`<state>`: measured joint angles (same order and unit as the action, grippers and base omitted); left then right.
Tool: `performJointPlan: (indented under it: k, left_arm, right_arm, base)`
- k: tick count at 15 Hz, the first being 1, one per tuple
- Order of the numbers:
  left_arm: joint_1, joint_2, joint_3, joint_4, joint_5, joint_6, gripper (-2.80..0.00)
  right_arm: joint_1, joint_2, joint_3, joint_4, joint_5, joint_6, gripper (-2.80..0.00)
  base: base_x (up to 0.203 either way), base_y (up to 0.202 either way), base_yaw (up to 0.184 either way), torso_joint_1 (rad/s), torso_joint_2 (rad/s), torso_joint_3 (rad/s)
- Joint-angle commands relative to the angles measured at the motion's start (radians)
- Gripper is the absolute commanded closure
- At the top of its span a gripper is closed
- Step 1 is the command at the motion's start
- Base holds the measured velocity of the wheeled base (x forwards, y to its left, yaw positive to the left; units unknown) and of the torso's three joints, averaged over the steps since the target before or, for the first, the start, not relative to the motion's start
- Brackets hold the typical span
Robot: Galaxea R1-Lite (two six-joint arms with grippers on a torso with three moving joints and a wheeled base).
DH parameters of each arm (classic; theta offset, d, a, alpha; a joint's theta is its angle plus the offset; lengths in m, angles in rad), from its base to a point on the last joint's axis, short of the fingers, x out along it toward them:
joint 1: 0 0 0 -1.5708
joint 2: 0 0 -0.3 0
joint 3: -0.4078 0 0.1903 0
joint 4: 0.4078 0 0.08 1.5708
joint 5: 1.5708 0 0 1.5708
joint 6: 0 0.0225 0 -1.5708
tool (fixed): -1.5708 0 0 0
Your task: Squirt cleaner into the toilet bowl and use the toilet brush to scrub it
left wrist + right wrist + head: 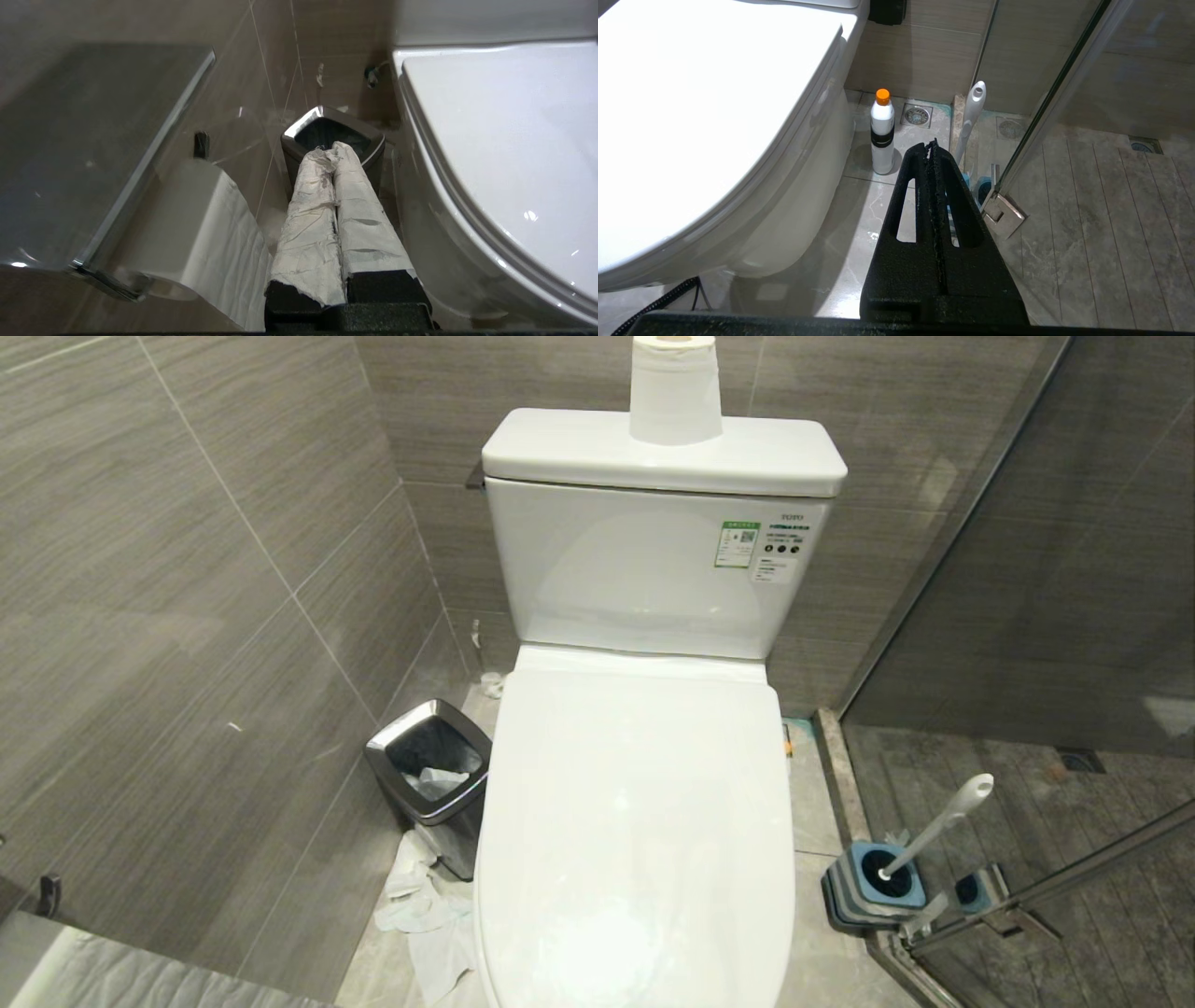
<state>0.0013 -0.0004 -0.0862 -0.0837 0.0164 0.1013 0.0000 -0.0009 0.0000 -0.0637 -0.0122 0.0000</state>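
Toilet with its lid (pixel 635 821) down over the bowl, so the bowl itself is hidden; a paper roll (pixel 674 387) stands on the tank (pixel 653 453). The cleaner bottle (pixel 882 132) stands upright on the floor at the right side of the toilet, just beside the base, orange cap up, its long axis vertical. The toilet brush (pixel 934 826) sits in its blue and grey holder (pixel 873 887) farther right, by the glass shower door (pixel 1055 569), its white handle leaning up and to the right. A waste bin (pixel 431 779) stands on the left of the toilet, with crumpled paper on the floor near it. The right gripper (pixel 932 149) hangs low at the right, fingers pressed together and holding nothing; bottle and brush both lie ahead of it, the bottle toward the toilet side, the brush handle just beyond the tips. The left gripper (pixel 332 151), its fingers wrapped in white tape, is likewise closed and empty, pointing at the bin on the far side of the toilet from both tools. The right arm is judged the nearer for either tool; the lid must first be raised.
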Motion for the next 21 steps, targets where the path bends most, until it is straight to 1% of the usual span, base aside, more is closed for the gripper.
performJointPlan:
  k: [1,3,4,6,7,9,10,21]
  left_arm:
    - [0.0,0.001,0.089,-0.008,-0.001,0.001,0.0]
    - [0.0,0.002,0.088,0.081,-0.023,0.011,0.0]
    - [0.0,0.002,0.085,0.105,-0.033,0.038,0.0]
    - [0.0,0.002,0.083,0.107,-0.064,0.044,0.0]
    - [0.0,0.002,0.083,0.106,-0.058,0.028,0.0]
    - [0.0,0.002,0.082,0.104,-0.042,-0.06,0.0]
    - [0.0,0.0,0.083,0.104,-0.039,-0.07,0.0]
    - [0.0,0.0,0.083,0.103,-0.038,-0.075,0.0]
  right_arm:
    - [0.0,0.001,0.025,-0.001,0.0,0.0,0.0]
    - [0.0,0.001,0.025,-0.001,0.0,0.0,0.0]
    - [0.0,0.001,0.025,-0.001,0.0,0.0,0.0]
    - [0.0,0.001,0.025,-0.001,0.0,0.0,0.0]
    - [0.0,0.001,0.025,-0.001,0.0,0.0,0.0]
    - [0.0,0.001,0.025,-0.001,0.0,0.0,0.0]
    - [0.0,0.001,0.025,-0.001,0.0,0.0,0.0]
    - [0.0,0.001,0.025,-0.001,0.0,0.0,0.0]
  base:
    - [0.0,0.0,0.0,0.0,0.0,0.0]
    - [0.0,0.0,0.0,0.0,0.0,0.0]
    - [0.0,0.0,0.0,0.0,0.0,0.0]
    - [0.0,0.0,0.0,0.0,0.0,0.0]
    - [0.0,0.0,0.0,0.0,0.0,0.0]
    - [0.0,0.0,0.0,0.0,0.0,0.0]
    - [0.0,0.0,0.0,0.0,0.0,0.0]
    - [0.0,0.0,0.0,0.0,0.0,0.0]
